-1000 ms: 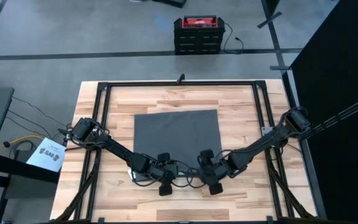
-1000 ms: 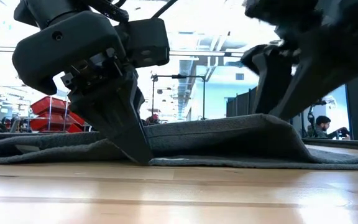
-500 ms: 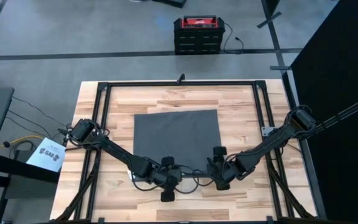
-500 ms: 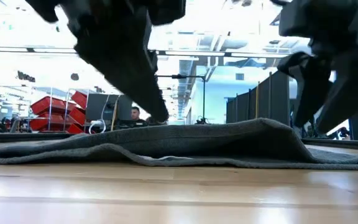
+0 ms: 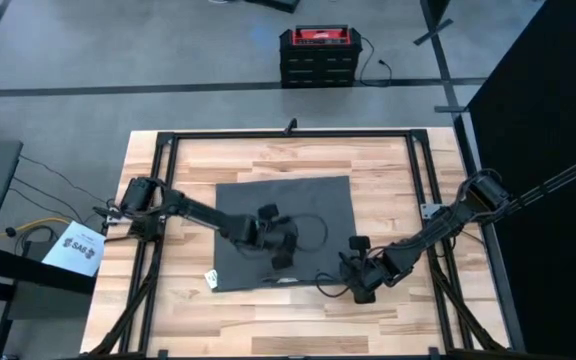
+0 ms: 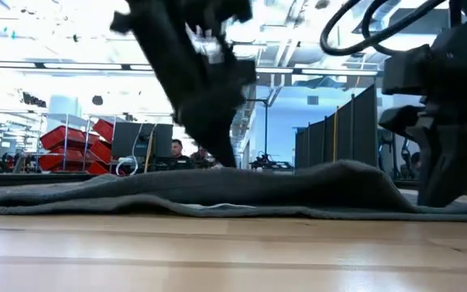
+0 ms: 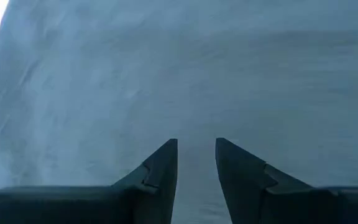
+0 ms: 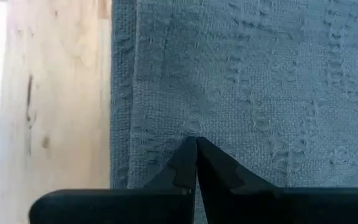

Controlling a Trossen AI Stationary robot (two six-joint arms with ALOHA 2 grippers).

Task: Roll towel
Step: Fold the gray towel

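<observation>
Dark grey towel [image 5: 286,232] flat on surface [image 5: 388,170]; left tool [image 7: 196,163] slightly spread above it, right tool [image 8: 196,163] pressed together at its near edge.

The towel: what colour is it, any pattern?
Plain dark grey towel, no pattern; clearest in the high view.

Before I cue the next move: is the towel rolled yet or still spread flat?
Spread, not rolled. The towel lies open as a dark square on the table; the low view shows only a slight hump near its front edge.
</observation>
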